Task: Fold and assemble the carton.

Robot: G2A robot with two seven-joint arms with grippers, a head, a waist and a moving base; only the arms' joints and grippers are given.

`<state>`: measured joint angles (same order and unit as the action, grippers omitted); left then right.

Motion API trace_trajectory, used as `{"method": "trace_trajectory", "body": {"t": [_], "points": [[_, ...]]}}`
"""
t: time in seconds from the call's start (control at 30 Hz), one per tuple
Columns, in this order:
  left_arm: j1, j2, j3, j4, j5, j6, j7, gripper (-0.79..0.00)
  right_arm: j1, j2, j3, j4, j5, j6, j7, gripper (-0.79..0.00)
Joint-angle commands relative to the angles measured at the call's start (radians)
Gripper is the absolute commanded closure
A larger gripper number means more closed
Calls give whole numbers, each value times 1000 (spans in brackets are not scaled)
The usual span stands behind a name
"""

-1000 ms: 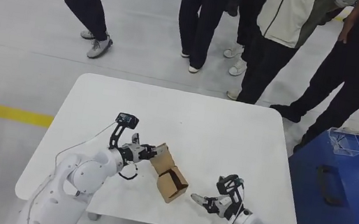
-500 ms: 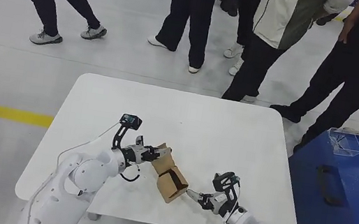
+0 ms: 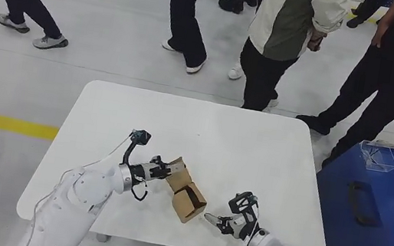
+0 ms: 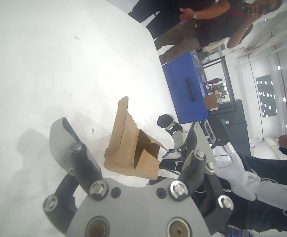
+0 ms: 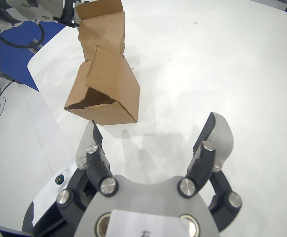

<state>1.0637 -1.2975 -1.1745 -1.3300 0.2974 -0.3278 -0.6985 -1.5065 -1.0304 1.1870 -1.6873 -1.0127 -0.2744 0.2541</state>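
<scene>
Left end effector: fingers seen spread either side of the flap end; nothing clamped | carton: laid on counter near front edge; long axis run diagonally from left arm toward right; open mouth turned rightward | right end effector: fingers held apart; mouth found just ahead; left judged nearer

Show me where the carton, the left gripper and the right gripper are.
carton [image 5: 112, 78], right wrist view, on its brown side panel.
left gripper [image 3: 167, 170], top view, between its fingertips, by the carton.
right gripper [image 5: 152, 119], right wrist view, midway between its open fingertips.
</scene>
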Motion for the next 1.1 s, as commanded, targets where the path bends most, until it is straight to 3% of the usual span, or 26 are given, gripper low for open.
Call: {"method": "trace_trajectory", "body": {"t": [0.0,0.17,0.4,1.07], "points": [[-10,-1,7,23,-17,-53,9,-785,5,-2,-3,8,-5,2,0,-785],[-12,3,16,29,-2,-169,18,-785,18,-7,-12,21,-18,11,-7,-785],[16,13,24,-20,51,-251,18,-785,36,-13,-16,30,-35,20,-17,-785],[24,24,107,-140,187,-217,-19,-785,66,-28,-26,63,-55,22,-18,-785]]}}
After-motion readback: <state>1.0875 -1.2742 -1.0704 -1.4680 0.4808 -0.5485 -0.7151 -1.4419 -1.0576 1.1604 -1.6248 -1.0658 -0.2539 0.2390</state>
